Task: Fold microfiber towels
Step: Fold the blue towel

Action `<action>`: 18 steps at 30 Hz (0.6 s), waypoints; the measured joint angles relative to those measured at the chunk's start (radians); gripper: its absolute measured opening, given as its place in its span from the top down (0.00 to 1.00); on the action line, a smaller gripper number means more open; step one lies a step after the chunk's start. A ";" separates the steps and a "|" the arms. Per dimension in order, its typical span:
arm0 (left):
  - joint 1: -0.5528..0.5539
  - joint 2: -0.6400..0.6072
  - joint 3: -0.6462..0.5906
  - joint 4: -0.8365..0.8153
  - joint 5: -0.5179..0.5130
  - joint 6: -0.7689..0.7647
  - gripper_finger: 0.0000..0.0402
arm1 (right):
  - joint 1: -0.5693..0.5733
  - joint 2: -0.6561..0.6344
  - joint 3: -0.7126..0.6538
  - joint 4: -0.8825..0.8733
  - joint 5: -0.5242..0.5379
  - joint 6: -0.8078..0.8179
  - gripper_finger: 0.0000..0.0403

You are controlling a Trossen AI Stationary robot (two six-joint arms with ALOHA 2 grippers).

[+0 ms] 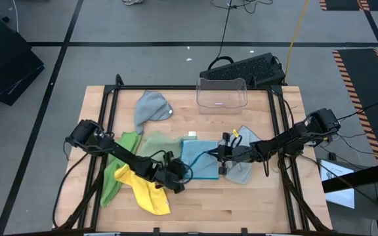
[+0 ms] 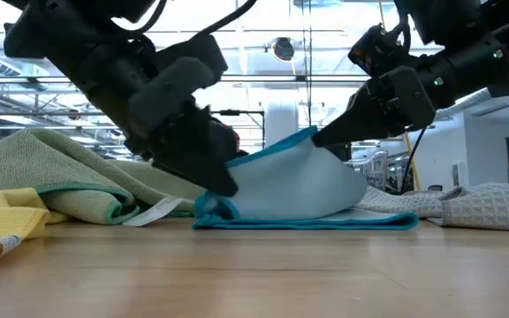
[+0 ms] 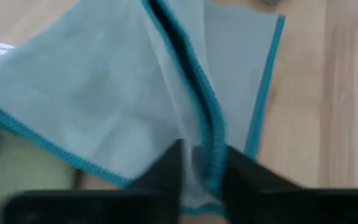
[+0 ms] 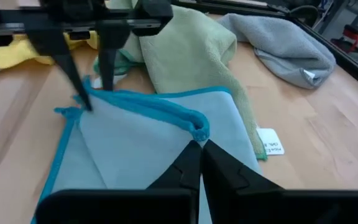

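A light blue towel (image 1: pixel 199 162) with a teal hem lies mid-table, and part of it is raised into a tent (image 2: pixel 299 181). My left gripper (image 1: pixel 178 183) is at its near left corner, closing on it. My right gripper (image 1: pixel 216 156) is shut on its raised right edge. A sage green towel (image 1: pixel 155 144), a bright green towel (image 1: pixel 118 167) and a yellow towel (image 1: pixel 146 193) lie in a heap to the left. One grey towel (image 1: pixel 151 107) lies at the back. Another grey towel (image 1: pixel 243 169) lies under my right arm. My left gripper is closing on a teal-hemmed fold (image 3: pixel 213 155) of the light blue towel between its two fingers (image 3: pixel 171 171), close to the near left corner. The fingers slant down from the table's left. That corner (image 2: pixel 212 208) stays down at the table. My right gripper pinches the towel's bunched, teal-hemmed edge (image 4: pixel 197 129) between its two fingertips (image 4: pixel 188 163). The fingers come from the table's right, nearly level. The edge is lifted clear and the cloth slopes down from it to the table, where the rest lies flat.
A clear plastic bin (image 1: pixel 222 93) stands at the back of the table, with a black case (image 1: pixel 248 67) behind it. A black frame (image 1: pixel 110 98) runs round the tabletop. Bare wood (image 1: pixel 241 203) shows along the near edge.
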 joint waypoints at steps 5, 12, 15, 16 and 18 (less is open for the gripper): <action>0.016 -0.109 -0.001 -0.064 -0.012 0.101 0.96 | -0.006 -0.024 0.000 0.012 0.000 -0.045 0.99; 0.071 -0.307 0.000 -0.087 -0.126 0.422 0.98 | -0.058 -0.133 0.000 0.010 -0.001 -0.146 0.99; 0.126 -0.357 0.000 -0.088 -0.132 0.537 0.99 | -0.100 -0.191 0.000 0.008 0.000 -0.188 0.99; 0.147 -0.368 0.000 -0.090 -0.133 0.560 0.99 | -0.113 -0.209 0.000 0.008 -0.002 -0.193 0.99; 0.186 -0.375 0.001 -0.083 -0.119 0.575 0.99 | -0.134 -0.236 0.000 -0.005 -0.036 -0.190 0.99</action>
